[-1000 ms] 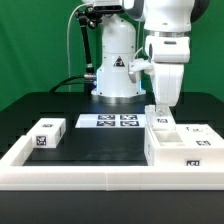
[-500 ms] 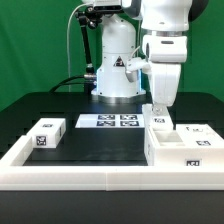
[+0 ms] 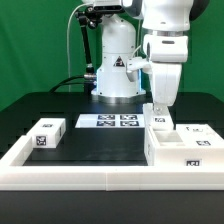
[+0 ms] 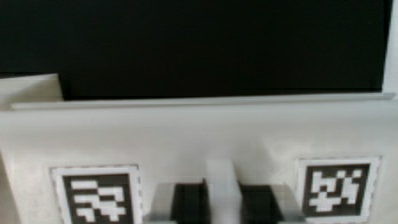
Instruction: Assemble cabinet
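Black table [image 3: 90, 150], and honestly nothing's moved in the last second: gripper [image 3: 160, 108] hangs right over the cabinet [image 3: 180, 142], which sits just beside the marker board [image 3: 108, 121], exterior view's right. It's pinching, not spread. Probably settling after a grab.

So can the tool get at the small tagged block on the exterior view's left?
Probably yes: the block stands alone on the table, open from above, and only the flat marker board lies between it and the tool.
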`<state>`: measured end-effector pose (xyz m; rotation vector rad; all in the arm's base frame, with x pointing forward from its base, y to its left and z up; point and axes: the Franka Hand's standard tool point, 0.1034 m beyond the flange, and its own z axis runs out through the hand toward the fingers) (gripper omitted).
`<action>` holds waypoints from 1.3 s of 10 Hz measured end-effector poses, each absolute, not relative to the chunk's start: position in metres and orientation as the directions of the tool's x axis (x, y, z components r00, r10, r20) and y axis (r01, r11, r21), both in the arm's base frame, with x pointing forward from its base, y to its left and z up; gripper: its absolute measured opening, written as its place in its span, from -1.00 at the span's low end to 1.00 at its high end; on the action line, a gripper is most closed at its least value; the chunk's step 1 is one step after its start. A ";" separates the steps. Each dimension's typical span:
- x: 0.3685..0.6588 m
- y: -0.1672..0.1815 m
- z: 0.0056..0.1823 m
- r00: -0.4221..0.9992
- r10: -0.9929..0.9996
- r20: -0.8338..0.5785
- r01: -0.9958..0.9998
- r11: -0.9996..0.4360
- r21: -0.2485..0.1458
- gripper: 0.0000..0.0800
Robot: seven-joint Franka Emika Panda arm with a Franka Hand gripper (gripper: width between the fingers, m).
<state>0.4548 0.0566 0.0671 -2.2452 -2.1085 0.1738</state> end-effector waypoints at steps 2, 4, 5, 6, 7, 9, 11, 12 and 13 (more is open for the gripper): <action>0.455 0.065 0.072 0.050 0.998 -0.039 0.993 -0.054 -0.108 -0.82; 0.454 0.063 0.070 0.053 0.998 -0.040 0.992 -0.057 -0.112 -0.82; 0.454 0.063 0.070 0.053 0.998 -0.040 0.992 -0.057 -0.113 -0.82; 0.453 0.063 0.069 0.053 0.998 -0.040 0.992 -0.057 -0.113 -0.82; 0.453 0.063 0.069 0.053 0.998 -0.040 0.992 -0.057 -0.114 -0.82; 0.458 0.064 0.067 0.055 0.998 -0.036 0.992 -0.059 -0.114 -0.82; 0.461 0.064 0.063 0.058 0.998 -0.033 0.991 -0.061 -0.117 -0.82; 0.465 0.063 0.062 0.061 0.998 -0.031 0.992 -0.064 -0.113 -0.82; 0.468 0.062 0.062 0.059 0.998 -0.030 0.992 -0.062 -0.110 -0.82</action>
